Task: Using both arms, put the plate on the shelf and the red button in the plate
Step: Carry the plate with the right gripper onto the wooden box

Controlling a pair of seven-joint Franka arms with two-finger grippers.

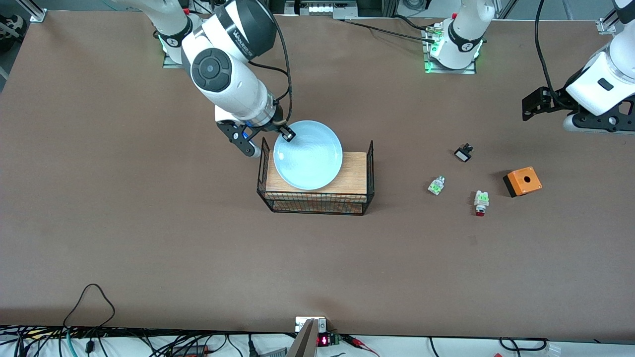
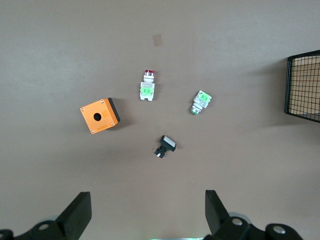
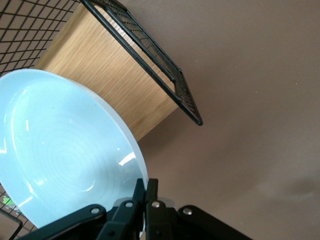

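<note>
The pale light-blue plate [image 1: 307,154] is over the wooden top of a black wire rack [image 1: 371,163] in the middle of the table. My right gripper [image 1: 286,133] is shut on the plate's rim at the edge toward the robots. The right wrist view shows the fingers [image 3: 148,186] pinching the plate [image 3: 65,150] above the wood. The red button [image 1: 480,203], white with green tabs and a red cap, lies on the table toward the left arm's end; it also shows in the left wrist view [image 2: 147,86]. My left gripper [image 1: 532,106] is open and empty [image 2: 147,205], high over the table near the small parts.
An orange box with a hole [image 1: 522,181] lies beside the red button. A white-and-green part without red [image 1: 436,185] and a small black-and-white part [image 1: 463,152] lie between the rack and the box. Cables run along the table's edge nearest the front camera.
</note>
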